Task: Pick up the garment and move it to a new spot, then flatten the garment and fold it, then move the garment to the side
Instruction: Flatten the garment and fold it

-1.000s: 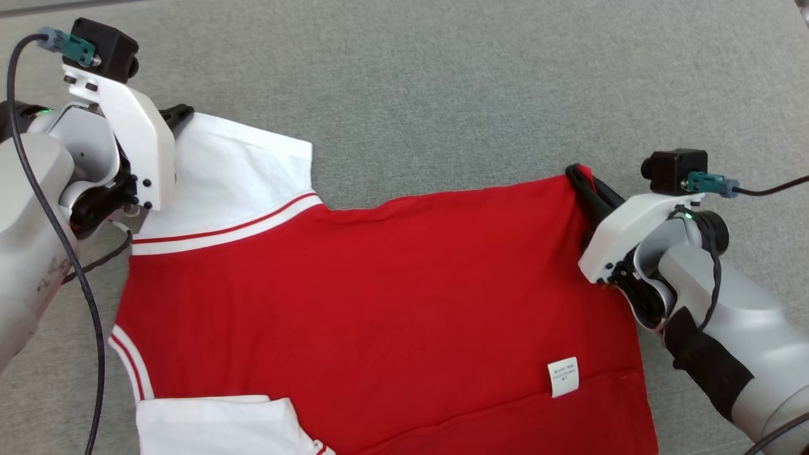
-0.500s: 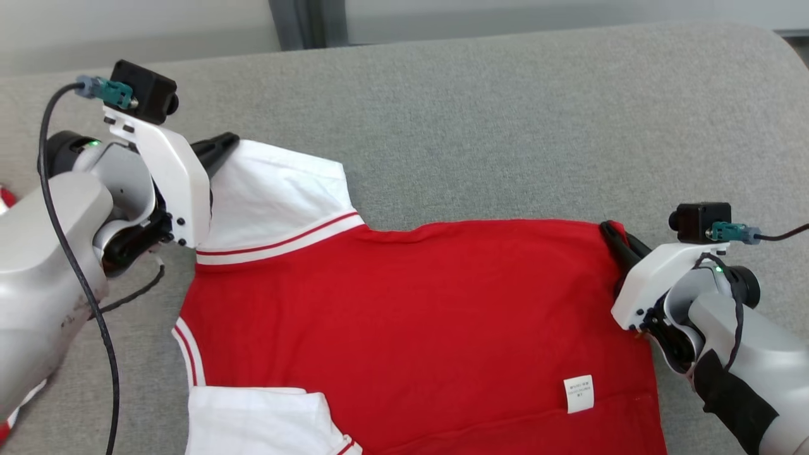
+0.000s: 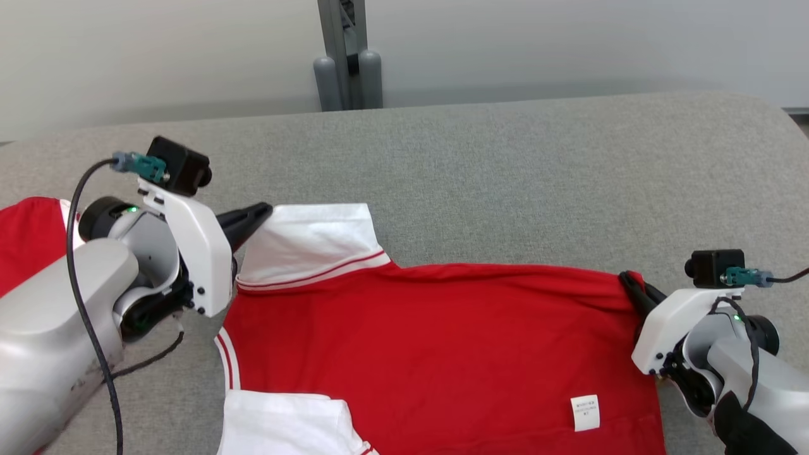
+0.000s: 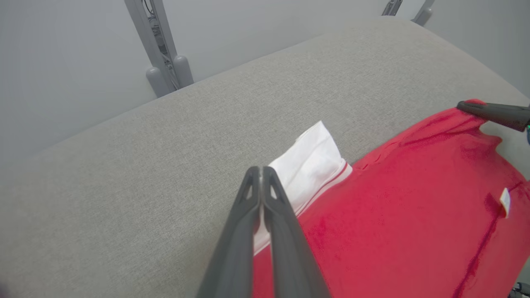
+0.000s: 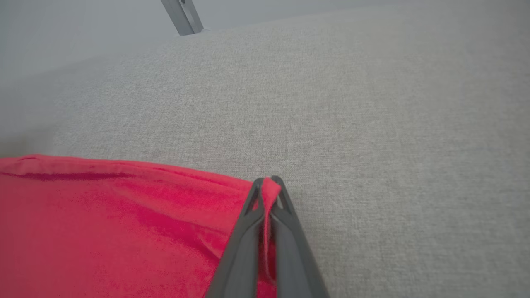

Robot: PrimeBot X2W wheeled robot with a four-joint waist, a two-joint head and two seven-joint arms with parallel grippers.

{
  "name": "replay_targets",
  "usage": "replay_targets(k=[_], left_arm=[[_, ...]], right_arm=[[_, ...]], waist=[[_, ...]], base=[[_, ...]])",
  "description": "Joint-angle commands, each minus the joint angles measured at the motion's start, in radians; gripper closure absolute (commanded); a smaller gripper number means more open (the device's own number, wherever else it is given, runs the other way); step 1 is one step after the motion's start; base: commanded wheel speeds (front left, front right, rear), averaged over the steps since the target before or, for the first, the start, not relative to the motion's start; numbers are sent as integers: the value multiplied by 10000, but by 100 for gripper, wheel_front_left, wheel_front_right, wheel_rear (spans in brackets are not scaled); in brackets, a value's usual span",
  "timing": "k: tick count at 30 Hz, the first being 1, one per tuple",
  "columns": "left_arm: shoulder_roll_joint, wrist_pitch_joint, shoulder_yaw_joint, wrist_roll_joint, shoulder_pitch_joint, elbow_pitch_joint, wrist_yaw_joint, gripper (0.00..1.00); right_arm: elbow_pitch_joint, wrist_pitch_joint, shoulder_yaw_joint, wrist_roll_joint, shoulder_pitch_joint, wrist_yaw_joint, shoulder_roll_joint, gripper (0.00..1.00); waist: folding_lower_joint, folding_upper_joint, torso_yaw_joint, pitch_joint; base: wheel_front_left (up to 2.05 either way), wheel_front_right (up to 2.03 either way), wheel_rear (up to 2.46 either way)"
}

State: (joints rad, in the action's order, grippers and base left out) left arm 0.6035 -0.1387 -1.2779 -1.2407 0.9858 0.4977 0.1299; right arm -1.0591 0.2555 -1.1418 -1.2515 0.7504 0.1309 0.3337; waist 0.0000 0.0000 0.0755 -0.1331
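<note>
The garment (image 3: 442,341) is a red shirt with white sleeves, spread on the grey padded table (image 3: 505,177). My left gripper (image 3: 265,212) is shut on the outer corner of the far white sleeve (image 3: 310,243). In the left wrist view the left gripper (image 4: 261,170) shows its fingers pressed together at the sleeve (image 4: 314,159). My right gripper (image 3: 627,278) is shut on the far right corner of the red hem. In the right wrist view the right gripper (image 5: 269,181) has red cloth (image 5: 103,231) pinched between its tips. A second white sleeve (image 3: 284,423) lies at the near edge.
A grey metal post (image 3: 344,57) stands against the pale wall behind the table's far edge. Another piece of red cloth (image 3: 28,234) lies at the far left behind my left arm. A white label (image 3: 584,412) sits on the shirt near the right hem.
The head camera has tilted up, so the whole picture slid down and the table's far edge, wall and post came into view. Both grippers keep their hold on the garment.
</note>
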Motion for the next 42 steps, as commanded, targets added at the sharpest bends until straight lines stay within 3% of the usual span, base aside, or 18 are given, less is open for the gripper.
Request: replay_targets(k=[1,17,27,42], left_arm=[[156,39,4,-25,-232,-166,5,100],[1385,-918,3,-559,-2180,-2566,5,100],[2219,-1489,-1,-876,-2891,-3684,7,100],[2539,-2162,3,-1052,-3617,-4422,7,100]], right_arm=[[41,-59,-75,-82,-203,-3,119,100],[730,-383,-772,-336,-1264,-3,739,100],[1228,-636,-1219,540,-1534,-3,1272,100],[2777,-1344,-1379,1289,-1785,-3,2241,100]], waist=[[0,0,-99,225],[0,0,-495,1383],[0,0,-723,1678],[0,0,-720,1987]], base=[[0,0,0],[0,0,0],[0,0,0],[0,0,0]])
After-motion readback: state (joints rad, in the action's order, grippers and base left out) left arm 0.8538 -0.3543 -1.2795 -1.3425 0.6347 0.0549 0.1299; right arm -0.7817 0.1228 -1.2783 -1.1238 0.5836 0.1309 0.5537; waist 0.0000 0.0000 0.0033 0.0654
